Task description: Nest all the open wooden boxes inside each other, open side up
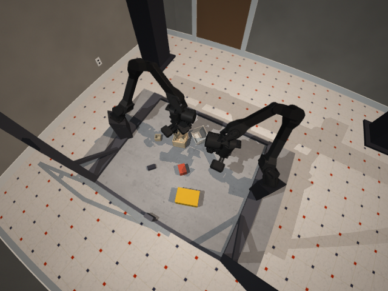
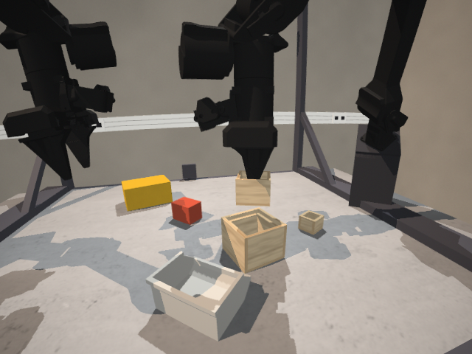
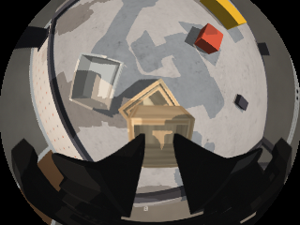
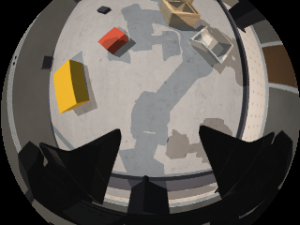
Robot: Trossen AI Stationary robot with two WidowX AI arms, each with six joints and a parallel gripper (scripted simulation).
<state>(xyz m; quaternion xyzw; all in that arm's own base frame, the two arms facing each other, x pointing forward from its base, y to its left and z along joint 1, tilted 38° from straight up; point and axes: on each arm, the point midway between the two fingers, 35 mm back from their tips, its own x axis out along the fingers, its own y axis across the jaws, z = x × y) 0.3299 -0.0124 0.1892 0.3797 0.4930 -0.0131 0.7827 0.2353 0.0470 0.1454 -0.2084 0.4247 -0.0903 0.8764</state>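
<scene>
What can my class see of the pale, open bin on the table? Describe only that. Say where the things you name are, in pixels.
The bin (image 1: 197, 136) (image 2: 190, 308) (image 3: 94, 80) (image 4: 217, 44) is pale grey, cream where lit, with sloping walls and a protruding rim. Its material is unclear. It sits open side up beside the larger wooden box (image 1: 179, 145) (image 2: 265, 245) (image 3: 141, 96) (image 4: 180, 20), angled to it, with a small gap. No object shows inside. Only the table (image 1: 134, 181) (image 2: 380, 285) (image 3: 187, 66) (image 4: 141, 84) visibly touches it.

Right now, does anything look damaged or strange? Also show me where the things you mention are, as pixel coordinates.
I see nothing spilled or damaged. One box (image 1: 180, 134) (image 2: 252, 194) (image 3: 161, 112) looks odd hanging in midair, but the left fingers (image 1: 182, 127) (image 2: 254, 167) grip it. The red block (image 1: 182, 169) (image 2: 186, 210) (image 3: 208, 38) (image 4: 112, 40) looks fine.
</scene>
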